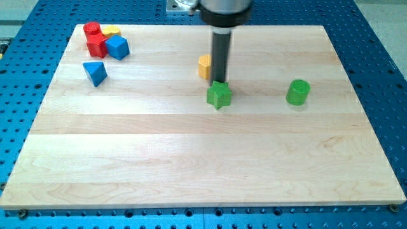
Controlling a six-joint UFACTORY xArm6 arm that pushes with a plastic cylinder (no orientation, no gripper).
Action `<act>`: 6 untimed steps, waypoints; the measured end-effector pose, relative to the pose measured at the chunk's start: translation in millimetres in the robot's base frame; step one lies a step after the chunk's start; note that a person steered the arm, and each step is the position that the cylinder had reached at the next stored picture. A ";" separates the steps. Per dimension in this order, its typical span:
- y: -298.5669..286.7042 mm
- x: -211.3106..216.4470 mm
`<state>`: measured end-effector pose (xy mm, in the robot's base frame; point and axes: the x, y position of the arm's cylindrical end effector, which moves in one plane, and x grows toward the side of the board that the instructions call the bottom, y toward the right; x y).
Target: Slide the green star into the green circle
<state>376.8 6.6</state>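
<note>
In the upper left of the frame a small cluster sits on the wooden tabletop (191, 159): a red cylinder (93, 28) and a red block (96, 46) of unclear shape, a yellow block (112, 31) behind them, and a blue cube (117, 48) touching the red one. Just below lies a blue triangle (95, 72). Near the upper middle stands a yellow block (204, 66), shape hard to tell, partly hidden by the rod. My tip (220, 81) comes down just beside it, at the top edge of the green star (219, 95), touching it or nearly so. The tool is a bare rod with nothing to open or close, and it holds nothing. The green circle (297, 92) stands well apart toward the right, level with the star. The star looks light, stiff and smooth, so it should slide easily but may spin on its points. I judge the push belongs on its left side, centred, not from above.
</note>
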 end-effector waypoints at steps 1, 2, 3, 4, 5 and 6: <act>-23.3 14.2; 44.1 18.5; 25.0 20.0; 12.2 46.5; -62.3 55.9; 0.7 55.9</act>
